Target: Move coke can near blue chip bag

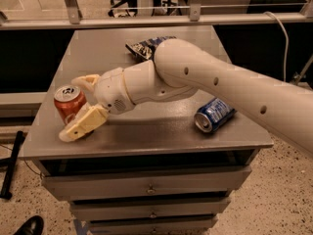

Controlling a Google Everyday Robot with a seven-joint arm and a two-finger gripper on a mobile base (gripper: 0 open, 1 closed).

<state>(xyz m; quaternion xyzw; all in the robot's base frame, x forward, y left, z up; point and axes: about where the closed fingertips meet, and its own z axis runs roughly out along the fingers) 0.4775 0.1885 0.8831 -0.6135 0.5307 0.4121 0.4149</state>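
The coke can [68,104] stands upright near the left front corner of the grey cabinet top [161,126]. My gripper [78,106] is open, with one cream finger behind the can and the other [83,124] in front of it, so the can sits between the jaws. The blue chip bag [144,47] lies at the back middle of the top, partly hidden by my white arm [210,80].
A blue soda can [214,114] lies on its side at the right front of the top. Drawers sit under the front edge. A rail and a glass partition run behind the cabinet. A dark shoe [29,225] shows at bottom left.
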